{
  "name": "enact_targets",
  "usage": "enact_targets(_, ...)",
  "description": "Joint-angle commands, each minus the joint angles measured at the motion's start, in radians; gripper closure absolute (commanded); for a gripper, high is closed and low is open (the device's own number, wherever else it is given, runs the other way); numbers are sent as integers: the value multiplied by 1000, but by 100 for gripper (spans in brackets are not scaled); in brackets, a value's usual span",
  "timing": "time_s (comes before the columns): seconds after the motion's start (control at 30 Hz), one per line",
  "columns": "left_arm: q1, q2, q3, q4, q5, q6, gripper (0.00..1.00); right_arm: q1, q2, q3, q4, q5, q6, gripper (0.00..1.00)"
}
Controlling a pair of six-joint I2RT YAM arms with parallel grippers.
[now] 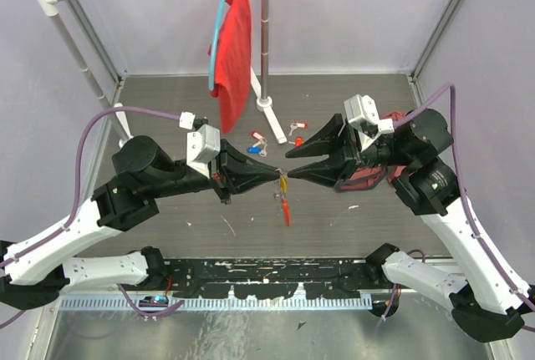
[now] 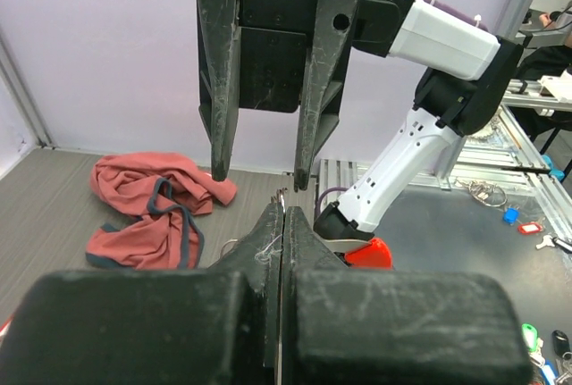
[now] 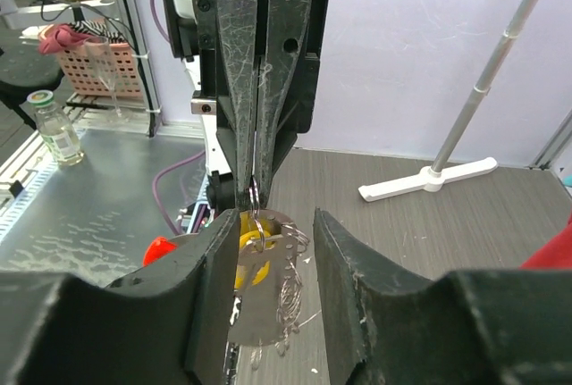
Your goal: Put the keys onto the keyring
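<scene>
My left gripper [image 1: 278, 174] [image 2: 282, 211] is shut on a small silvery ring [image 3: 255, 193] of the keyring and holds it above the table. From the ring hang a silvery metal piece [image 3: 268, 300], a yellow tag [image 3: 250, 251] [image 1: 282, 183], thin chain [image 3: 293, 291] and the long red plastic piece [image 1: 286, 210] [image 2: 368, 253]. My right gripper [image 1: 289, 165] [image 3: 273, 220] is open, tip to tip with the left one, its fingers on either side of the hanging bunch. Loose keys with a blue tag [image 1: 257, 136] and red tags [image 1: 295, 126] lie on the table behind.
A white clothes rack with a red shirt [image 1: 231, 51] on a blue hanger stands at the back, its foot [image 1: 269, 109] near the loose keys. A crumpled red cloth [image 1: 368, 178] [image 2: 152, 206] lies under my right arm. More tagged keys [image 2: 514, 217] lie beyond the table's near edge.
</scene>
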Motion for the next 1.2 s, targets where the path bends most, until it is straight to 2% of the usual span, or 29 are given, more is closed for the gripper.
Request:
enact_targets(0.0, 2, -15, 16, 58, 20, -10, 100, 18, 2, 8, 19, -27, -13, 57)
enact_targets(0.67, 4, 0, 20, 67, 18, -7, 100, 66, 23, 15, -13, -13, -33, 75)
enact_targets(0.83, 4, 1, 23, 67, 16, -6, 100, 69, 22, 17, -26, -11, -42, 83)
enact_targets(1.03, 3, 5, 21, 65, 7, -2, 100, 69, 17, 38, -74, 5, -77, 99)
enact_targets(1.07, 3, 5, 20, 61, 2, 0, 97, 70, 17, 53, -107, 12, -97, 99)
enact_targets(1.17, 3, -1, 21, 39, -17, 16, 78, 69, 24, 107, -221, 35, -164, 99)
